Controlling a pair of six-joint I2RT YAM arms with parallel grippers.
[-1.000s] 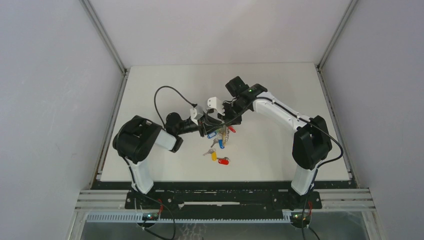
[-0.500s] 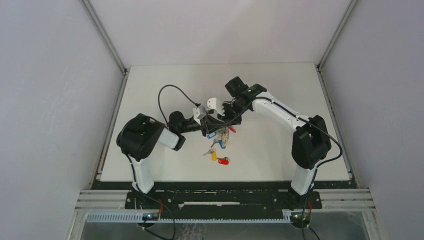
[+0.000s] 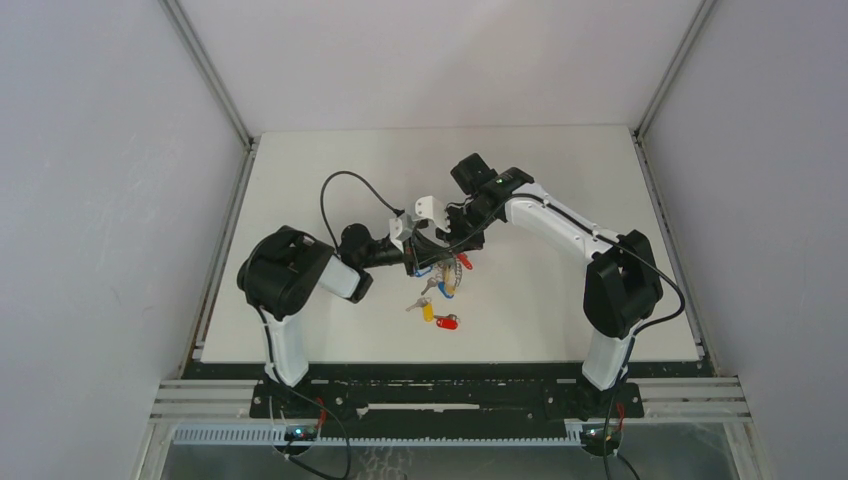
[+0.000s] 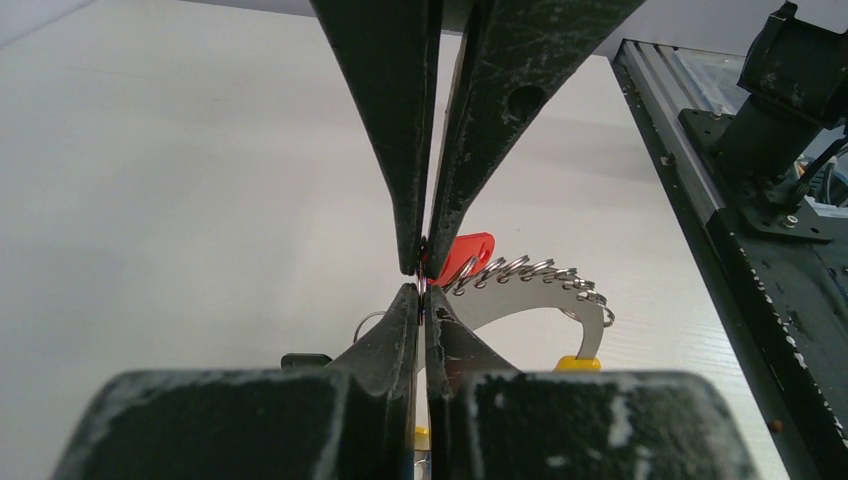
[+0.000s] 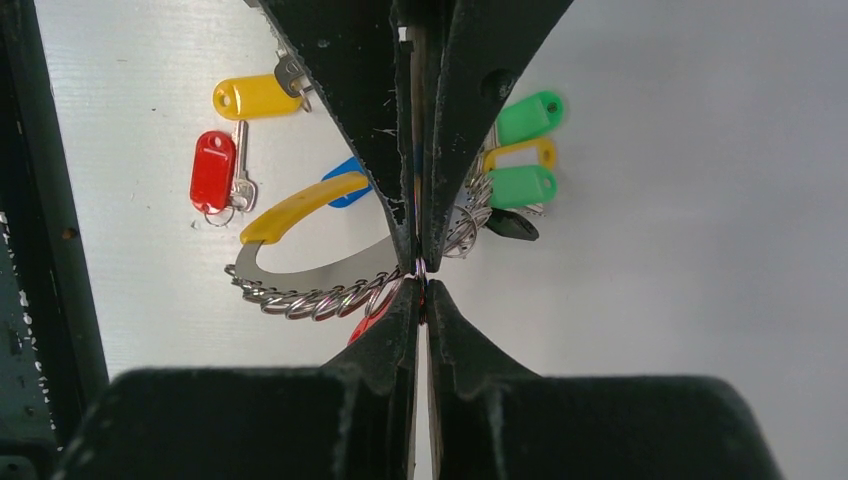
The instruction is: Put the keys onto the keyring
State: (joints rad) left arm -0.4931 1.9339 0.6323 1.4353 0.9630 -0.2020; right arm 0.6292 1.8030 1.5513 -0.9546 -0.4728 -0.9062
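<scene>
The keyring (image 5: 300, 262) is a curved silver plate edged with a row of small rings, with a yellow band (image 5: 300, 205) and green tags (image 5: 522, 185). It hangs at mid-table in the top view (image 3: 447, 270). My left gripper (image 4: 422, 292) and right gripper (image 5: 421, 291) meet tip to tip. Both are shut on the same thin silver ring partway along the keyring's row. A red key tag (image 4: 465, 255) sits right beside that ring. Three loose keys lie on the table, one with a yellow tag (image 5: 255, 97), one with a red tag (image 5: 212, 170) and one with a blue tag.
The white table (image 3: 560, 180) is walled on three sides. A black rail (image 4: 720, 230) runs along its near edge. The left arm's black cable (image 3: 335, 190) loops above the table behind the left wrist.
The left arm's elbow and wrist have shifted a little to the right, toward the bunch. The left gripper has closed, and the right gripper stays closed at the same spot. The loose keys have not moved.
</scene>
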